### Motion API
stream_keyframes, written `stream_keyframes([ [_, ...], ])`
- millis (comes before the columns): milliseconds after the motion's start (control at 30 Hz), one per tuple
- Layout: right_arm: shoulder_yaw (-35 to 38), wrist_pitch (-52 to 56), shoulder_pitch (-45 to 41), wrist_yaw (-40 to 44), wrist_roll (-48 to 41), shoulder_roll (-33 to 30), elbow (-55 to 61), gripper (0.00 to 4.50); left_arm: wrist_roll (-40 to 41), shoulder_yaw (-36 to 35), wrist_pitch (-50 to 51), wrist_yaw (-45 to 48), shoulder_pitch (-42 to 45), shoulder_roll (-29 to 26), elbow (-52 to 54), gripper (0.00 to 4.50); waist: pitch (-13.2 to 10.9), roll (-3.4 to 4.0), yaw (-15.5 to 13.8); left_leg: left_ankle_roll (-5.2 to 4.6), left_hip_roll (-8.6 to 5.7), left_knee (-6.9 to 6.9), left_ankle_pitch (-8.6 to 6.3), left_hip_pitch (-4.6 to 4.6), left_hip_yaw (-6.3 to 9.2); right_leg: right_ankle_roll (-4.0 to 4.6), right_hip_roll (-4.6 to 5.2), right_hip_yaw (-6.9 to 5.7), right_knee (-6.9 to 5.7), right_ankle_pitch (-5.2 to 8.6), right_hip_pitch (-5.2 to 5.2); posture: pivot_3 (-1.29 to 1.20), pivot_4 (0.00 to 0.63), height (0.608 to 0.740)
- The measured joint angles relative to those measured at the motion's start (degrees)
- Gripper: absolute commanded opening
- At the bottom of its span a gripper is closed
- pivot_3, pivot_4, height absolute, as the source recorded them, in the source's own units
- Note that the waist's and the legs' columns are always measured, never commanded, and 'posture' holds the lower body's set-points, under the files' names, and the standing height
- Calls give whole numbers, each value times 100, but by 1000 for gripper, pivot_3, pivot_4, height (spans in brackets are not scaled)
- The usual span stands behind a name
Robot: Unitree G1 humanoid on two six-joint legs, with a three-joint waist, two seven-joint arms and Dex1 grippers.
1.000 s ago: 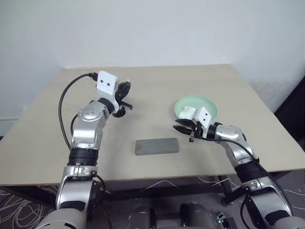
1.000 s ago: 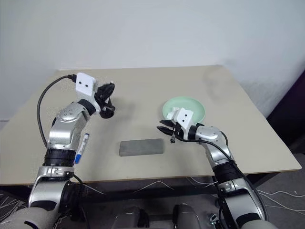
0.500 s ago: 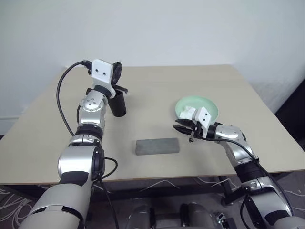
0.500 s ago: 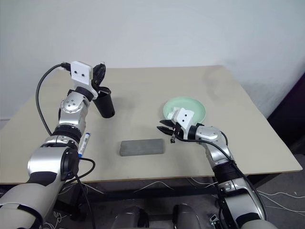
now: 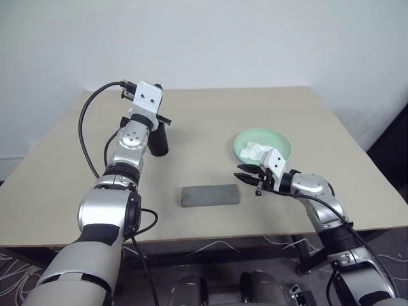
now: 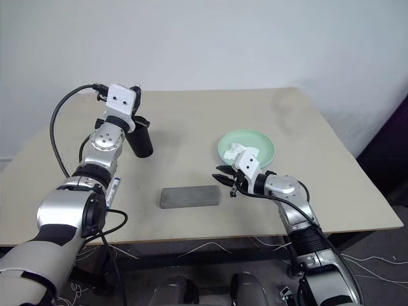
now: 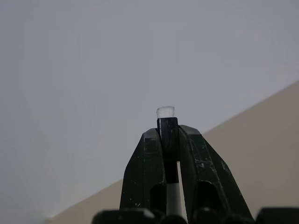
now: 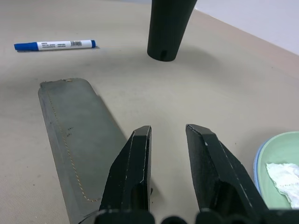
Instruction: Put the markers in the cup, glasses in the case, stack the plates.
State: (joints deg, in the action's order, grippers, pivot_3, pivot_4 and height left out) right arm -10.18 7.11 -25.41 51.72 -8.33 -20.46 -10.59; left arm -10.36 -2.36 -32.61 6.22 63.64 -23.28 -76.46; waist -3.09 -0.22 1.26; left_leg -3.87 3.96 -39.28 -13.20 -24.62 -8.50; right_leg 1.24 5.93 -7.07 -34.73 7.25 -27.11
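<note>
My left gripper (image 7: 167, 135) is shut on the black-capped marker (image 7: 167, 123), held in the air just above the black cup (image 5: 159, 141). The blue-ended marker (image 8: 55, 45) lies on the table left of the closed grey case (image 5: 210, 195). My right gripper (image 8: 168, 140) hovers open with nothing between its fingers, just right of the case and in front of the plates. The mint green plate (image 5: 284, 145) rests on the light blue plate (image 8: 256, 164), of which only a sliver of rim shows. The glasses are hidden.
A crumpled white tissue (image 5: 254, 151) lies in the green plate. The beige table (image 5: 64, 191) ends close in front of the case and just right of the plates. A black cable (image 5: 86, 137) loops off my left wrist. A white wall stands behind.
My left arm has folded at the elbow and its gripper has risen from beside the cup to above it, rolling as it went, the marker still in it. The right gripper has drawn back slightly.
</note>
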Motion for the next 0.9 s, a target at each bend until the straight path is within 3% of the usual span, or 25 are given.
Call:
stream_keyframes([
  [600, 46, 340, 373, -166, -73, -94, 474, 1231, -466, 148, 83, -462, 1, -6, -123, 21, 2, -13, 0, 0, 0, 1, -1, -2, 3, 0, 1, -2, 1, 0, -1, 0, 0, 729],
  [833, 57, 426, 518, -194, -105, -125, 679, 1231, -541, 181, 211, -657, 1, -7, -129, 2392, 3, -19, -1, 0, 0, 1, -1, -2, 4, 0, 1, -3, 1, 0, -1, 0, 0, 729],
  [900, 57, 436, 557, -203, -107, -127, 704, 1231, -572, 193, 222, -667, 0, -7, -130, 2392, 2, -22, -3, 0, -1, 1, -1, -2, 5, 0, 1, -3, 1, 0, 0, 0, 0, 729],
])
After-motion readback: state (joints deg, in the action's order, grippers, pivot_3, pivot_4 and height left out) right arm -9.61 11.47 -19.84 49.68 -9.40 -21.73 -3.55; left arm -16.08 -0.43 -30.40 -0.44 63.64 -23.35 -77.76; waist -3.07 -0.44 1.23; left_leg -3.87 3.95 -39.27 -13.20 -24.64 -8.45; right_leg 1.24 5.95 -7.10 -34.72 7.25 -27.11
